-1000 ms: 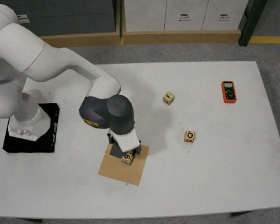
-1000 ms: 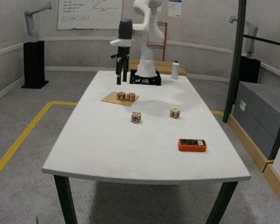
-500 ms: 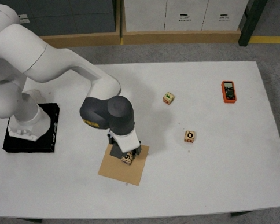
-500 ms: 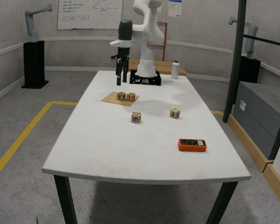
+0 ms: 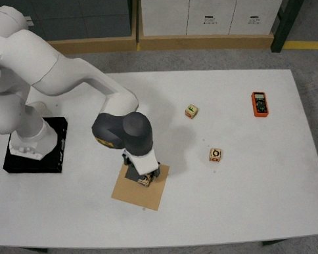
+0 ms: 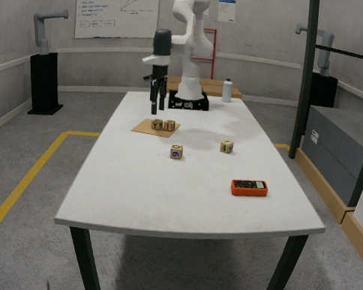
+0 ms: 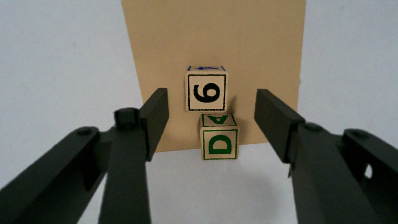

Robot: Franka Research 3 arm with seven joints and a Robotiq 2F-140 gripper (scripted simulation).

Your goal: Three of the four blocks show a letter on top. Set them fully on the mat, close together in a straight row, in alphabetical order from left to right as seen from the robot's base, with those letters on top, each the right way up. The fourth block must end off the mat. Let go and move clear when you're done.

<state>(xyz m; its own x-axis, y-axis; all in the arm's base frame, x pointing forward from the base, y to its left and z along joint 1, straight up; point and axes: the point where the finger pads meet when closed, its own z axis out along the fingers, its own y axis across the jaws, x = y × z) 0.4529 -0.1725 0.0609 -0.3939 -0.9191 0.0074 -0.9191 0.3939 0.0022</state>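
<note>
Hand [image 5: 141,172] [image 6: 157,111] [image 7: 211,103] half-open, holding nothing. Number block [image 5: 146,180] [image 6: 157,124] [image 7: 206,93] sits just near-side of D block [image 6: 169,125] [image 7: 220,144] in top view; fingers should straddle across that pair's line.
</note>
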